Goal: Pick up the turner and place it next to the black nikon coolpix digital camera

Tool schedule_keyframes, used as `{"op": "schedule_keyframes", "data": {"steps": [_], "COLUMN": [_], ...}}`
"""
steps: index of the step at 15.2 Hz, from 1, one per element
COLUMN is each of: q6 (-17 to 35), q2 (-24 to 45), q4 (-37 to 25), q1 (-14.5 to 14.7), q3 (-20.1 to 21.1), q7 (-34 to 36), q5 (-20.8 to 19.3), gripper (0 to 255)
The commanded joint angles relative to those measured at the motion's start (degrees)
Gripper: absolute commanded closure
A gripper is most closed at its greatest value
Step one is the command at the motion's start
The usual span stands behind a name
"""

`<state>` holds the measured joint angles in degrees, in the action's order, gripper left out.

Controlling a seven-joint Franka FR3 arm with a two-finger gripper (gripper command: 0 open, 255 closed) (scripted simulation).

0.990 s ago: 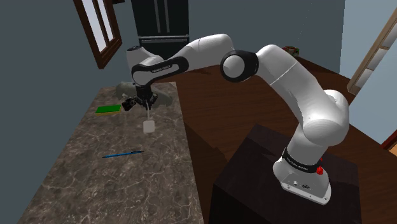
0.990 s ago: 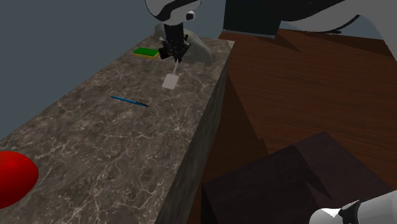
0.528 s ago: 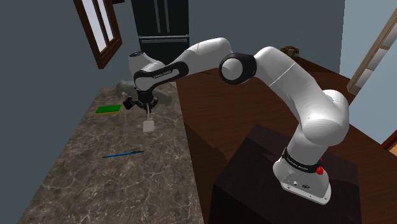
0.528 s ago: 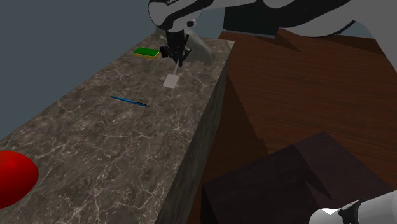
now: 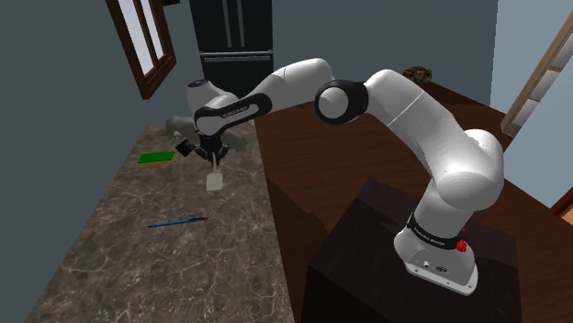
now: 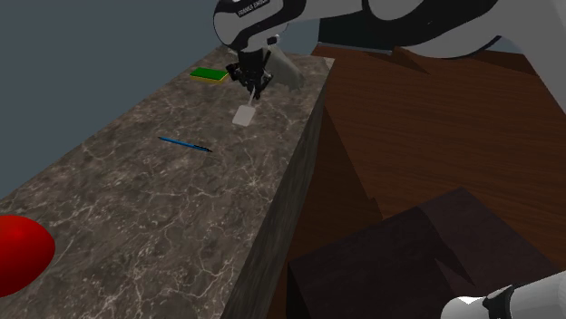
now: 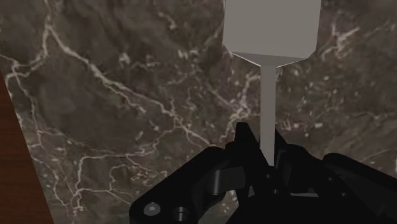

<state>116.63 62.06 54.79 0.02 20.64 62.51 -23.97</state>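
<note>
The turner [image 5: 215, 181] is pale grey, with a flat square blade and a thin handle. It is held in my gripper [image 5: 214, 156] at the dark marble counter [image 5: 138, 266], near the counter's edge beside the wooden floor. The gripper is shut on the handle's end. In the second exterior view the blade [image 6: 243, 115] is just in front of the gripper [image 6: 251, 82]. In the wrist view the black fingers [image 7: 245, 145] clasp the handle [image 7: 268, 105], with the blade [image 7: 270, 28] beyond them and marble around it. I cannot tell whether the blade touches the counter.
A green flat pad [image 5: 154, 158] lies at the counter's far end, with a grey rounded object [image 6: 287, 71] behind the gripper. A blue pen [image 5: 177, 222] lies mid-counter. A red round thing [image 6: 18, 254] sits at the near end in the second exterior view.
The hand has turned about its axis and the forearm has swung a little. The turner is in the same spot.
</note>
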Motion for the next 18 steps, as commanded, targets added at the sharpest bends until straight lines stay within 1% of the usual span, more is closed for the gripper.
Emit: {"op": "schedule_keyframes", "data": {"steps": [1, 2, 6, 7, 11, 18], "q6": [-0.29, 0.11, 0.54, -0.29, -4.00, -4.00], "q2": [0.68, -0.05, -0.63, 0.68, -3.77, -3.77], "q4": [-0.03, 1.17, 2.25, -0.02, 0.77, 0.76], "q1": [0.26, -0.04, -0.28, 0.26, -0.06, -0.06], "q3": [0.05, 0.12, 0.17, 0.05, 0.91, 0.91], "q7": [-0.04, 0.09, 0.25, -0.04, -0.21, -0.21], "q5": [0.09, 0.07, 0.05, 0.09, 0.86, 0.86], "gripper": [255, 0, 0, 0, 0, 0]}}
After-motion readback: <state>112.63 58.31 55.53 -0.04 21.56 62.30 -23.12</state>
